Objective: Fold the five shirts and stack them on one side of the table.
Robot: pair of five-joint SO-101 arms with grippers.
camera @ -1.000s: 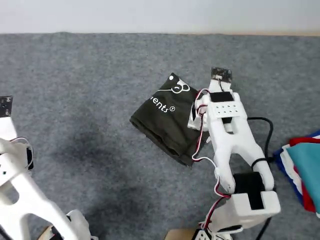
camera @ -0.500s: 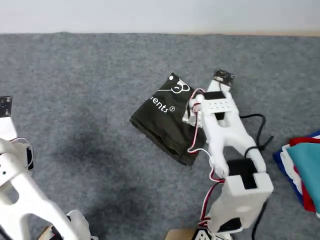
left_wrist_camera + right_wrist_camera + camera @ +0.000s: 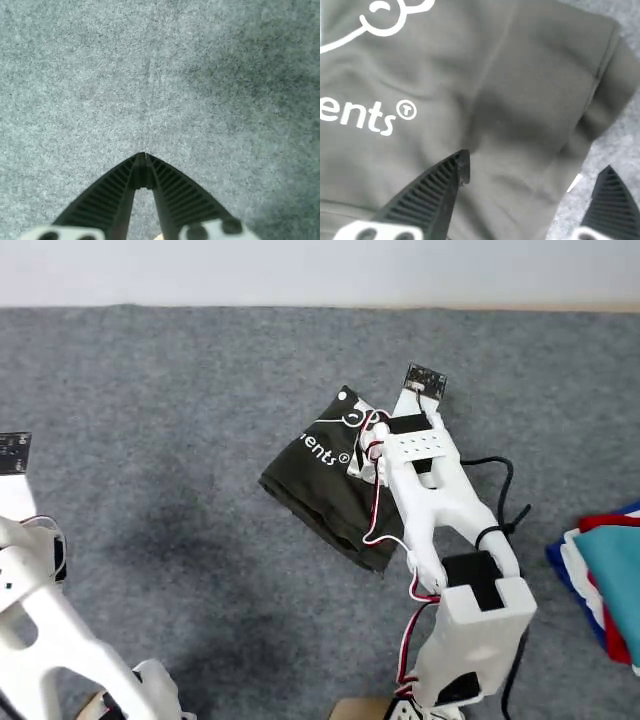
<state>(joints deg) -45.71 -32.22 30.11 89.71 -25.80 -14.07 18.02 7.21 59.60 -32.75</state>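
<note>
High view: dark folded shirt [image 3: 318, 485] on bench [image 3: 150, 380], right arm [image 3: 435, 510] covering its edge; shirt stack [image 3: 605, 570] at bench's right edge. Left wrist view: left jaws closed over bench. Right wrist view: right jaws wide, one fingertip [image 3: 461, 162] on dark folded shirt.

The left gripper [image 3: 145, 156] hangs over a grey felt surface [image 3: 70, 70] with its two black fingers [image 3: 117, 186] brought together, the tips touching and nothing between them; their inner faces are ribbed, and they spread apart toward the white mounts [image 3: 207, 231] at the gripper's base. A faint straight crease [image 3: 148, 75] runs through the felt away from the fingertips; the nap is speckled light and dark grey; a darker, shadowed patch [image 3: 280, 80] lies to one side of that crease, well apart from the fingers.
</note>
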